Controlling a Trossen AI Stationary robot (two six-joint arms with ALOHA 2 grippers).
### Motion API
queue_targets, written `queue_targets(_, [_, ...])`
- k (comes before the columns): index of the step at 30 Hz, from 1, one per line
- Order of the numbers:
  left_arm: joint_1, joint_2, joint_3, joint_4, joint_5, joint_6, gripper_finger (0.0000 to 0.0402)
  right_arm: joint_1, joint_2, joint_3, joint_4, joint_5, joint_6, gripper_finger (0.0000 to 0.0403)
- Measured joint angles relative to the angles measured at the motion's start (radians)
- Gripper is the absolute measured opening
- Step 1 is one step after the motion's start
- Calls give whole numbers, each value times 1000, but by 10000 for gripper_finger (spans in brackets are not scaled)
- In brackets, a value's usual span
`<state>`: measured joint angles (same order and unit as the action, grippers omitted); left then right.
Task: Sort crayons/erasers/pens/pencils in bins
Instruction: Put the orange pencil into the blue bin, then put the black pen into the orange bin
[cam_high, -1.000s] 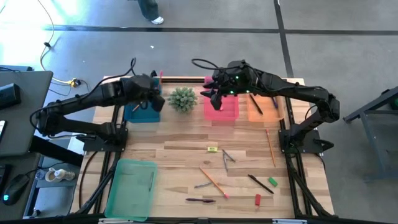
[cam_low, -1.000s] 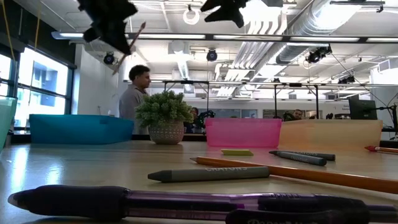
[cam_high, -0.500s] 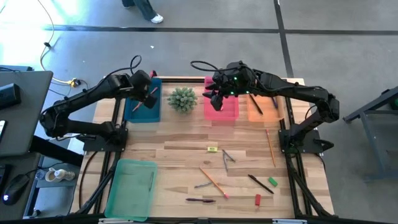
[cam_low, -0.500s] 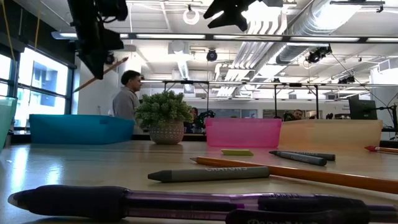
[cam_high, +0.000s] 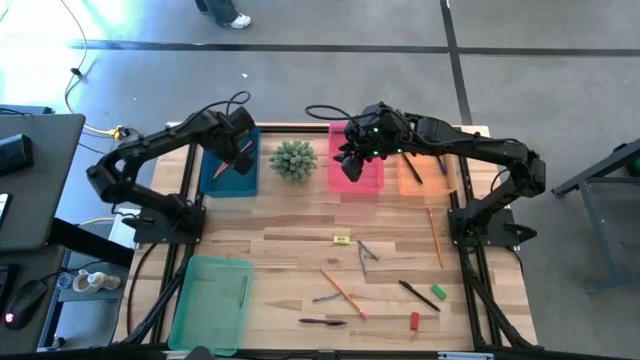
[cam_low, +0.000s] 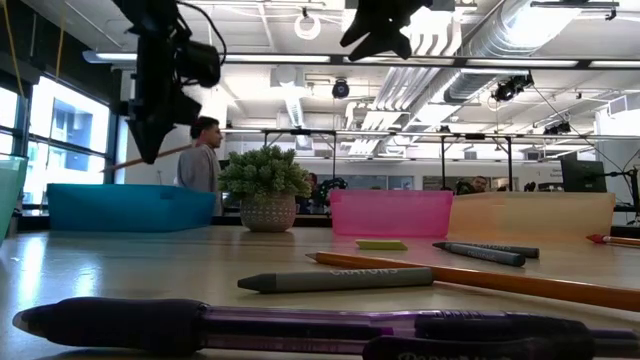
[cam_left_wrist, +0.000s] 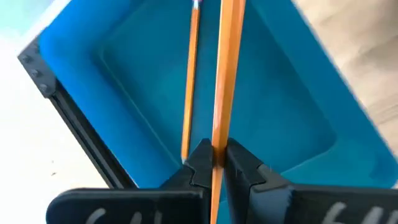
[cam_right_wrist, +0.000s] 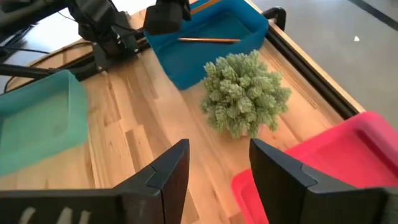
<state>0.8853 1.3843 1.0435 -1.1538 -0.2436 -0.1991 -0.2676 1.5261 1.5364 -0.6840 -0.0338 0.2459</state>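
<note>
1. Because the left hand (cam_left_wrist: 211, 163) held its orange pencil (cam_left_wrist: 227, 74) above the blue bin (cam_high: 228, 165) at the upper left of the high view, a release from that height could probably bounce it over the rim.
2. That hand was pinched shut on the pencil; a second pencil (cam_left_wrist: 189, 81) already lay inside the bin.
3. The right hand (cam_right_wrist: 214, 163) stood partly open and empty over the pink bin (cam_high: 356, 172), upper centre.
4. Pens, crayons and erasers lay unsorted on the worktop (cam_high: 290, 240).
</note>
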Motion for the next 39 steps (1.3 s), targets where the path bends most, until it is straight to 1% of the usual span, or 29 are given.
queue_targets(3, [22, 42, 0, -1, 34, 27, 1, 0, 0, 0, -1, 0, 18, 161])
queue_targets(9, [46, 109, 0, 0, 35, 71, 1, 33, 0, 0, -1, 0, 27, 161])
queue_targets(15, [53, 138, 0, 1, 34, 73, 4, 82, 0, 0, -31, 7, 35, 161])
queue_targets(20, [53, 160, 0, 1, 38, 74, 13, 130, 1, 0, -124, 119, 117, 161])
queue_targets(24, [58, 180, 0, 1, 64, 103, 15, 171, 4, 0, -217, 212, 205, 161])
queue_targets(27, [63, 186, 0, 7, 55, 106, 19, 204, 16, -3, -281, 272, 270, 161])
queue_targets(32, [65, 186, 0, 7, 51, 118, 44, 251, 27, -61, -279, 289, 357, 161])
queue_targets(39, [65, 186, 0, 5, 51, 143, 105, 303, 28, -140, -278, 281, 483, 161])
